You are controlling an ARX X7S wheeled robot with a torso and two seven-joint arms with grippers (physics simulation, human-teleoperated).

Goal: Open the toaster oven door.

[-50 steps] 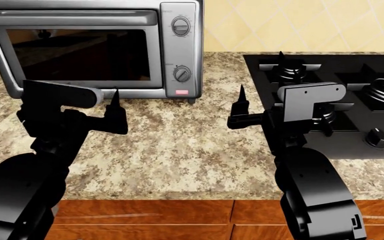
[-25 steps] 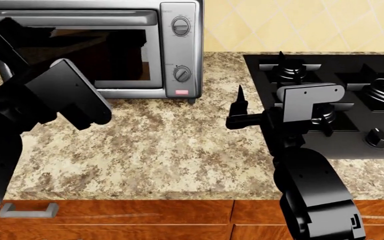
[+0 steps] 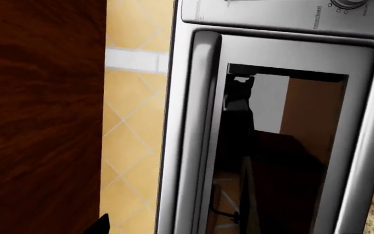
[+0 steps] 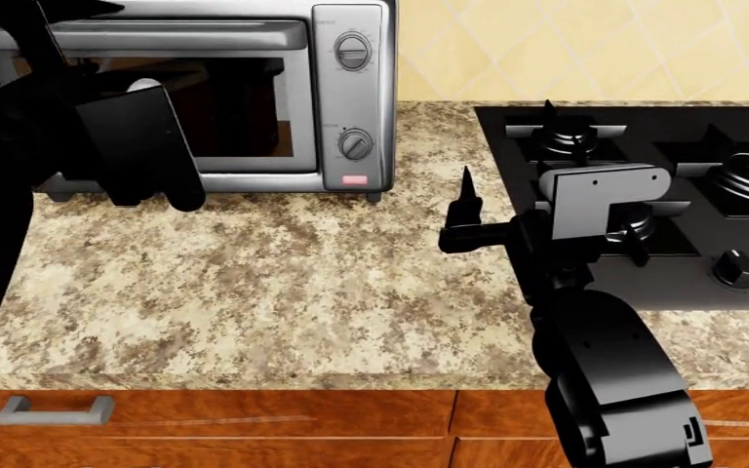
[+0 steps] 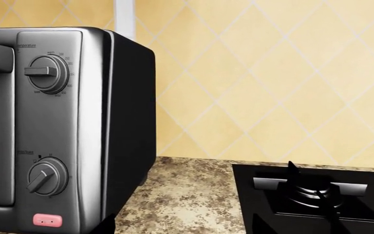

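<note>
Head view shows the oven [image 4: 192, 93] at the back left of the table [image 4: 323, 292], its door [image 4: 153, 102] shut flush against the frame and the bar handle [image 4: 206, 37] running along the door's top edge. A second ago the left arm hung low over the table in front of the door; since then it has swung up and across, and its bulk now covers the door's left half, with the left tool [image 4: 50, 19] lifted to about handle height at the upper left. That looks like the approach to the handle, not yet a grasp: no pull has begun and the door has not moved.

Left wrist view looks along the door [image 3: 278, 146] from close in, with the handle [image 3: 203, 122] running lengthwise near the middle of the picture and the dark glass beside it. Only a small black tip shows at the edge, so I cannot tell whether the left tool is open or closed, nor whether it touches the handle.

The right tool [image 4: 463, 219] has hardly shifted; it hovers over the table between the oven and the cooktop [image 4: 687, 195], fingers apart and empty. Right wrist view shows the oven's knob panel [image 5: 47, 126] and red button [image 5: 47, 220].

Next, I judge, the left tool must settle around the handle before pulling down and outward.
</note>
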